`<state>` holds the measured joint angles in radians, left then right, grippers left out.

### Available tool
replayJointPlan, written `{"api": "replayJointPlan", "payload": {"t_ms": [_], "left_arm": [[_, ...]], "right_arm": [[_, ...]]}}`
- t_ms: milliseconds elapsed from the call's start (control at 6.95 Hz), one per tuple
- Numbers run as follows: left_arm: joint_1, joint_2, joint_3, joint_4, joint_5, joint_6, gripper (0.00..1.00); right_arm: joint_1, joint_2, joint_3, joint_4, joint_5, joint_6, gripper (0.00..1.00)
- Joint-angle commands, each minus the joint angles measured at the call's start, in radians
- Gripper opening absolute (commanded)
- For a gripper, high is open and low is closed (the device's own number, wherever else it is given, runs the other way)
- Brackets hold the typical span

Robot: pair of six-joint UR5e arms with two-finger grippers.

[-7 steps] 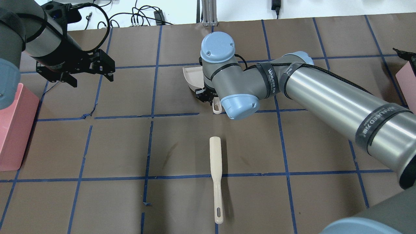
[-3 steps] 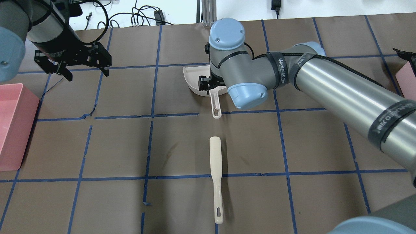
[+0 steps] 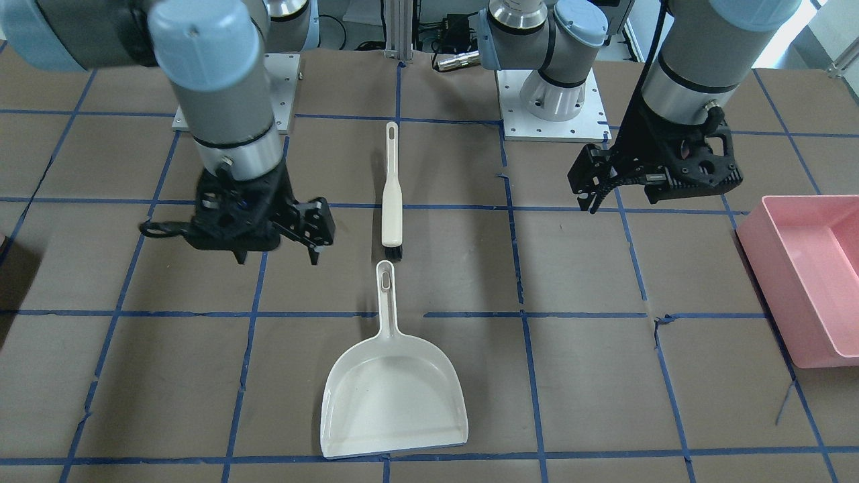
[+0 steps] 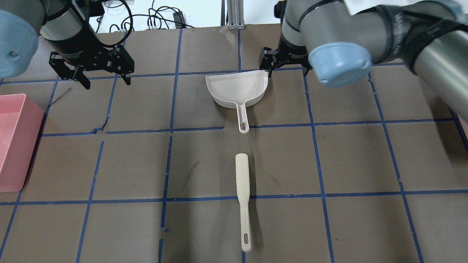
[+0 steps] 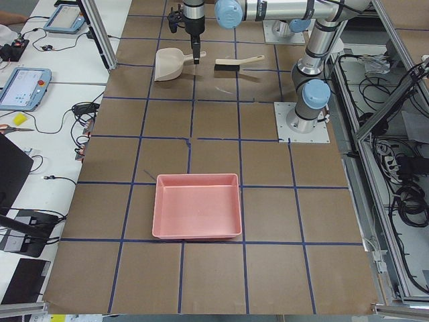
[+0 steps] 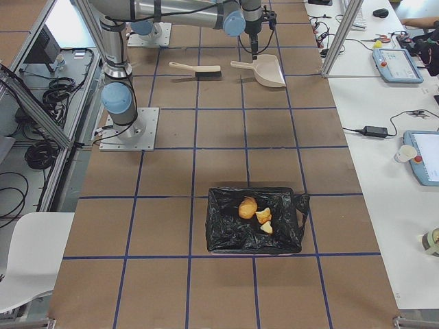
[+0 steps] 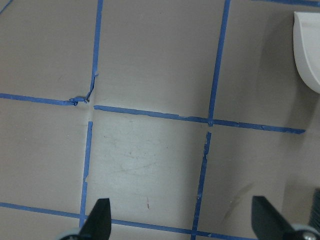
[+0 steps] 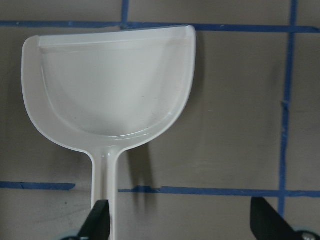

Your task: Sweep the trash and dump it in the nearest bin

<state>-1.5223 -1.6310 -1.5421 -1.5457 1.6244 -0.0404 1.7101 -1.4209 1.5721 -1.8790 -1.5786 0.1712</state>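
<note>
The trash [image 6: 255, 215], a tan lump and two pale yellow chunks, lies inside a black-lined bin [image 6: 226, 233] in the exterior right view. A white dustpan [image 4: 237, 87] lies flat and bare on the table, also seen in the right wrist view [image 8: 110, 85]. The cream brush [image 4: 242, 186] lies nearer me, in line with the pan's handle. My right gripper [image 3: 276, 258] hangs open above the table by the dustpan, holding nothing; its fingertips [image 8: 100, 220] are off to the right of the handle. My left gripper [image 4: 107, 83] is open and holds nothing, off to the left.
A pink bin [image 4: 12, 146] stands at the table's left edge, also in the front view [image 3: 805, 268]. Blue tape lines grid the brown table [image 4: 347, 164]. Cables lie beyond the far edge.
My right gripper has let go of the dustpan's handle and lifted away toward the far right. The dustpan now rests uncovered. My left gripper shifted slightly farther and rightward.
</note>
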Motion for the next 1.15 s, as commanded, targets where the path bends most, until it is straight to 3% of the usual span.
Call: {"api": "replayJointPlan", "payload": {"t_ms": [0, 144, 1008], "left_arm": [[-0.051, -0.017, 0.004, -0.017, 0.0, 0.011, 1.0], [-0.055, -0.015, 0.004, -0.019, -0.001, 0.017, 1.0], [-0.059, 0.0, -0.019, -0.019, -0.001, 0.017, 1.0]], "right_arm": [[-0.079, -0.148, -0.004, 0.202, -0.007, -0.038, 1.0], [-0.079, -0.161, 0.0, 0.277, -0.009, -0.03, 1.0], [-0.072, -0.176, 0.006, 0.293, -0.008, -0.038, 1.0]]}}
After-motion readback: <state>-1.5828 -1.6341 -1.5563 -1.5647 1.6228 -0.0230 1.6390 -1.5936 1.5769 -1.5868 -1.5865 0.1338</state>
